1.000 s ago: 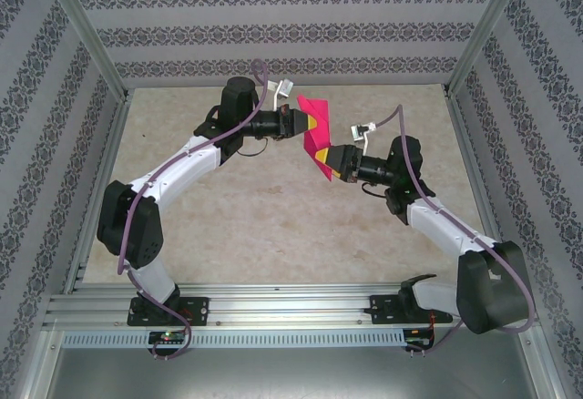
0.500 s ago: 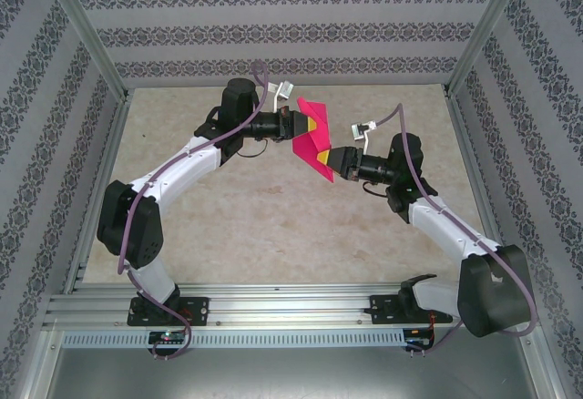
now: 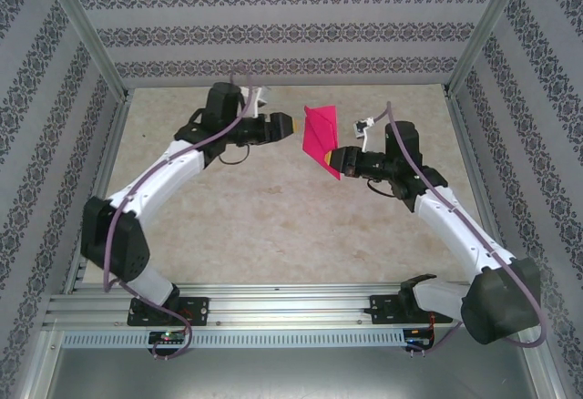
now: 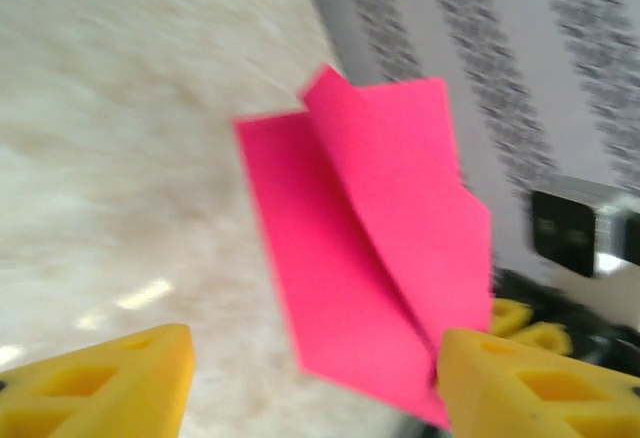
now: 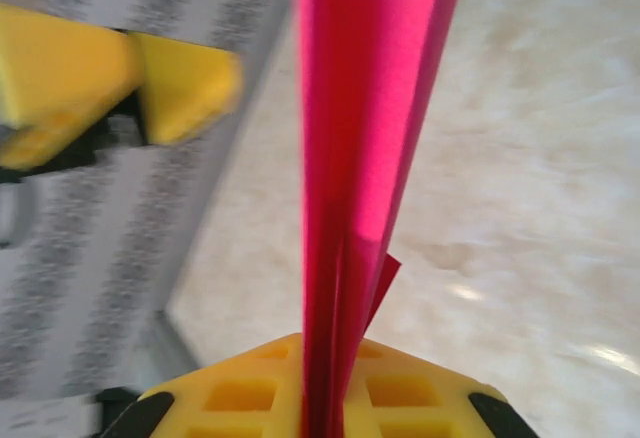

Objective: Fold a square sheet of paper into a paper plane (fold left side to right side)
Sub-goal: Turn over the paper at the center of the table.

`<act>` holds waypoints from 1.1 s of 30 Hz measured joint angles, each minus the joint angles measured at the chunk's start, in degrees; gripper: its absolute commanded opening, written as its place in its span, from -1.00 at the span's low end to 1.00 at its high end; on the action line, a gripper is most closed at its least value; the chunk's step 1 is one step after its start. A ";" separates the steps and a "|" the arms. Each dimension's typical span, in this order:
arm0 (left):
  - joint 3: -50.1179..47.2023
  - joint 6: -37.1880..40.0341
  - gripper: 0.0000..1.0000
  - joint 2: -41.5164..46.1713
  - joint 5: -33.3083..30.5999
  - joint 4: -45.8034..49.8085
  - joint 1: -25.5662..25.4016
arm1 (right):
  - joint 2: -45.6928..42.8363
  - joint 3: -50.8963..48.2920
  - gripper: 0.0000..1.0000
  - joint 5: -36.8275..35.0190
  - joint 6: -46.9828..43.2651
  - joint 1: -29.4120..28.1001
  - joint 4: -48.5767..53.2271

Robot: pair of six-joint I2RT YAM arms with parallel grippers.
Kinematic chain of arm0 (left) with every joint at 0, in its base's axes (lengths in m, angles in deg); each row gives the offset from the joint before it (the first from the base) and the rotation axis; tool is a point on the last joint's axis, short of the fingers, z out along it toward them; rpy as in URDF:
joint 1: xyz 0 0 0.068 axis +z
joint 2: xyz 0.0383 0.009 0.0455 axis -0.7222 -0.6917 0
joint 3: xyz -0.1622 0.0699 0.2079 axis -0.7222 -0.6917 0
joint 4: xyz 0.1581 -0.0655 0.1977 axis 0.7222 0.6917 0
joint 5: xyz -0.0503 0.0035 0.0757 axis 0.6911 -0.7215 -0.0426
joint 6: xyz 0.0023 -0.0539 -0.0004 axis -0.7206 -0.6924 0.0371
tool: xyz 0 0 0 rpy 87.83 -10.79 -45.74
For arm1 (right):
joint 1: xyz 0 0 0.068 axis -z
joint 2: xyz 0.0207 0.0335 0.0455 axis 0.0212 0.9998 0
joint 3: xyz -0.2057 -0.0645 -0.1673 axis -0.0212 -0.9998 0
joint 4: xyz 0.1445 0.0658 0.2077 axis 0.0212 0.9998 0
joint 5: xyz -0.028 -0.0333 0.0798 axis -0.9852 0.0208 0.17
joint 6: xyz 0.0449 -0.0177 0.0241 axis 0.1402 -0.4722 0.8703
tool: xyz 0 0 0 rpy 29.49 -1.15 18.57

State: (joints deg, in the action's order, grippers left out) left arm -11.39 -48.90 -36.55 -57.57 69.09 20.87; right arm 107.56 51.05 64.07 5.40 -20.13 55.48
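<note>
My left gripper (image 3: 286,126) has let go. A second ago it was clamped on the far, upper edge of the paper plane (image 3: 321,135). Now its yellow fingers (image 4: 110,383) stand well apart with nothing between them, and it has drawn back to the left, so a clear gap separates it from the paper. The whole left arm has swung that way too, with its elbow nearer the left wall than before.

My right gripper (image 3: 340,159) has done the opposite. A second ago its jaws stood open around the lower corner of the paper. Now they are closed on that narrow lower end, and the right arm alone carries it. In the right wrist view the pink layers run edge-on, straight up from between my yellow fingers (image 5: 240,388). The open left gripper (image 5: 130,83) sits off to the upper left, clear of the sheet.

The paper plane (image 4: 370,248) is still in the air above the far middle of the surface (image 3: 273,226), touching nothing but my right gripper (image 5: 325,358). It has shifted slightly to the right and stands more upright. From the left wrist I see its broad face. One folded flap lifts away from the layer behind it, and the shape narrows toward the end that is held.
</note>
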 measured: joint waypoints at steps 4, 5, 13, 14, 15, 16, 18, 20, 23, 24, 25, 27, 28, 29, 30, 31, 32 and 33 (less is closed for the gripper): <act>-4.44 2.23 0.62 12.00 -16.55 4.74 0.48 | 1.90 8.04 -0.69 -20.44 -8.37 -10.36 13.79; -5.86 2.32 0.65 15.45 -21.38 5.51 0.50 | 3.28 10.01 -0.68 -26.03 -9.97 -13.35 16.85; -17.31 -1.70 0.77 29.66 -45.31 10.19 3.13 | 26.84 23.30 -0.68 -65.70 -14.51 -29.27 36.96; -18.45 -2.27 0.78 30.16 -46.62 10.80 3.69 | 30.23 24.41 -0.66 -69.24 -14.62 -30.40 38.91; -19.28 -2.69 0.78 30.45 -47.65 11.41 4.11 | 33.07 25.35 -0.65 -72.15 -14.67 -31.34 40.48; -19.76 -3.06 0.78 30.56 -48.24 12.02 4.37 | 35.67 26.21 -0.65 -74.71 -14.80 -32.11 41.94; -20.09 -3.67 0.79 30.56 -49.07 12.83 4.63 | 40.65 28.15 -0.62 -79.10 -14.84 -33.64 44.65; -20.13 -3.91 0.79 30.56 -49.27 12.96 4.76 | 44.28 29.86 -0.60 -81.83 -15.02 -34.82 46.25; -20.13 -4.13 0.79 30.29 -49.27 12.98 5.11 | 48.96 32.11 -0.52 -84.41 -15.67 -36.39 47.67; -20.13 -4.15 0.80 30.03 -49.22 13.00 5.11 | 50.21 32.65 -0.48 -84.72 -15.72 -36.81 47.89; -20.13 -4.24 0.80 29.66 -49.05 13.00 5.14 | 51.56 33.22 -0.42 -84.78 -15.80 -37.27 48.22; -20.13 -4.31 0.80 28.72 -48.59 13.05 5.18 | 53.66 34.01 -0.25 -84.65 -15.96 -37.99 48.59; -20.13 -4.31 0.80 28.11 -48.17 13.05 5.29 | 54.47 34.14 -0.14 -84.43 -15.91 -38.40 48.72; -20.13 -4.31 0.80 27.56 -47.67 13.05 5.40 | 54.90 34.14 -0.07 -84.13 -16.06 -38.75 48.76; -20.13 -4.31 0.81 26.82 -47.10 13.05 5.49 | 55.10 34.14 0.01 -83.32 -16.17 -39.19 48.83; -20.13 -4.28 0.81 25.99 -46.47 13.03 5.55 | 55.08 34.07 0.09 -82.25 -16.22 -39.63 48.76; -20.13 -4.31 0.81 25.11 -45.59 12.98 5.66 | 54.82 33.94 0.16 -81.20 -16.35 -40.00 48.54; -20.13 -4.28 0.81 24.15 -44.54 12.92 5.79 | 54.07 33.35 0.27 -79.67 -16.39 -40.35 47.69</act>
State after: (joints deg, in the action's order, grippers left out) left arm -31.52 -53.18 -12.40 -102.11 82.01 26.66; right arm 161.64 84.40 -15.59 -10.99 -60.48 103.18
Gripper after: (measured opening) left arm 0.904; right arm 0.560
